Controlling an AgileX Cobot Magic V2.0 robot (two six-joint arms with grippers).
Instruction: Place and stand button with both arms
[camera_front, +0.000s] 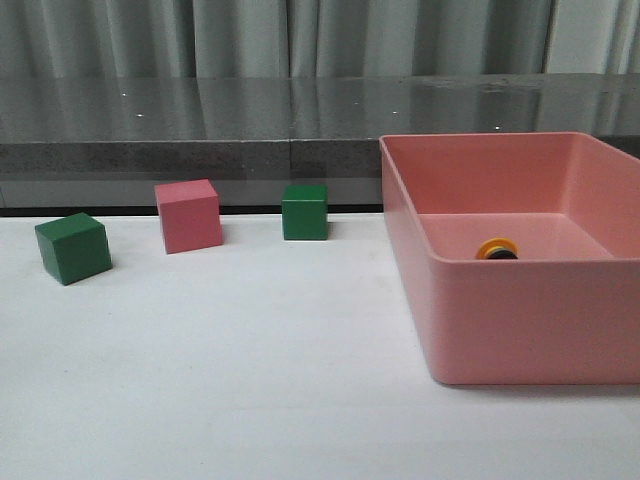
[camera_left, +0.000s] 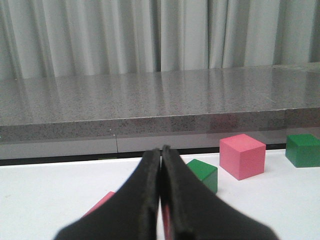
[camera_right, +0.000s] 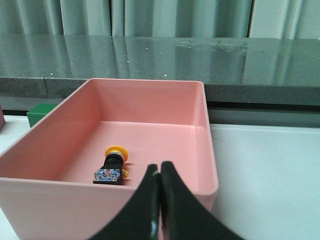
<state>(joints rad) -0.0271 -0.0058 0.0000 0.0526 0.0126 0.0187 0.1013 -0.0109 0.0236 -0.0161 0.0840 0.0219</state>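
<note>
The button (camera_right: 113, 165) lies on its side on the floor of a pink bin (camera_right: 150, 105), yellow cap toward the far wall, blue-grey base toward the near wall. In the front view its yellow cap (camera_front: 497, 249) and part of its black body show above the bin's front wall (camera_front: 530, 320). My right gripper (camera_right: 160, 172) is shut and empty, in front of the bin's near wall, to the right of the button. My left gripper (camera_left: 161, 155) is shut and empty over the white table, short of the cubes. Neither arm shows in the front view.
On the white table, left of the bin: a green cube (camera_front: 73, 248), a pink cube (camera_front: 188, 215) and another green cube (camera_front: 304, 211). A pink thing (camera_left: 100, 204) lies partly hidden under the left gripper. A dark grey ledge (camera_front: 200, 125) and curtains stand behind.
</note>
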